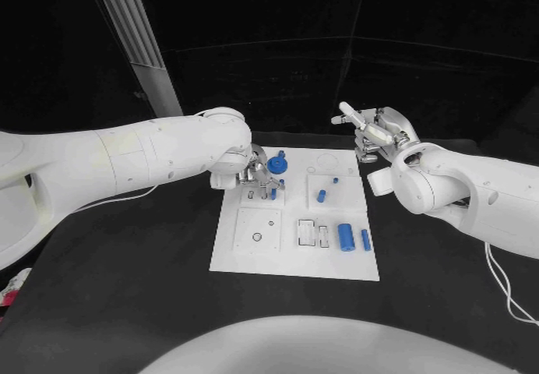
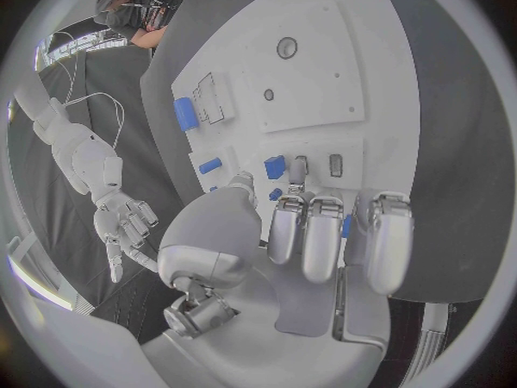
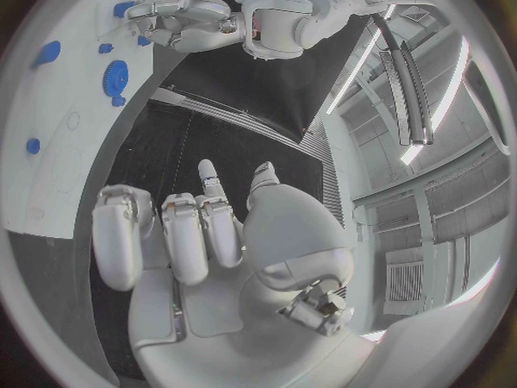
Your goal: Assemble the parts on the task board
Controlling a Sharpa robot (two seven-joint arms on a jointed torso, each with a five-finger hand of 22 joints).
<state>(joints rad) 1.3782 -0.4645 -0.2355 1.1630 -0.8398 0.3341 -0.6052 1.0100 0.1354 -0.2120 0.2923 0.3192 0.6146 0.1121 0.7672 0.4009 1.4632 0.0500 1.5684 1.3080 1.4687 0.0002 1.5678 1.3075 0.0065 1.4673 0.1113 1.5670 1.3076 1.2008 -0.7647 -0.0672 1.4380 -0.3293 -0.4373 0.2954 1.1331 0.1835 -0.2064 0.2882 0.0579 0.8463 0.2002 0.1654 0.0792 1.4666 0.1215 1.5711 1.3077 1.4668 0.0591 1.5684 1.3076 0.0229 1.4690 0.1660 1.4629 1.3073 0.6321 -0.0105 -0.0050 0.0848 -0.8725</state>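
we see the task board [image 1: 294,265], a flat white matte rectangle, lying in the middle of the black table [image 1: 135,312], with dark bare table running round all four of its edges. near the board's far left corner sits a blue toothed gear [image 1: 277,164], round and ridged. a short blue block [image 1: 322,195] lies in a square panel toward the far right, with a small blue peg [image 1: 335,180] just beyond it. close to the right edge, nearer the robot, two smooth blue cylinders [image 1: 348,234] lie side by side, the slimmer one [image 1: 365,239] nearest the edge, beside pale rectangular slots [image 1: 305,231]. the near left panel holds a small dark oval hole [image 1: 257,237].

the left hand [image 1: 253,173], silver and smooth-shelled, hangs over the far left part of the board beside the gear; in the left wrist view its fingers [image 2: 321,237] point down toward small blue pieces, apart and with nothing in them that we can make out. the right hand [image 1: 376,132] is off the board beyond its far right corner, lifted above the table, its fingers [image 3: 183,233] loosely spread and empty.
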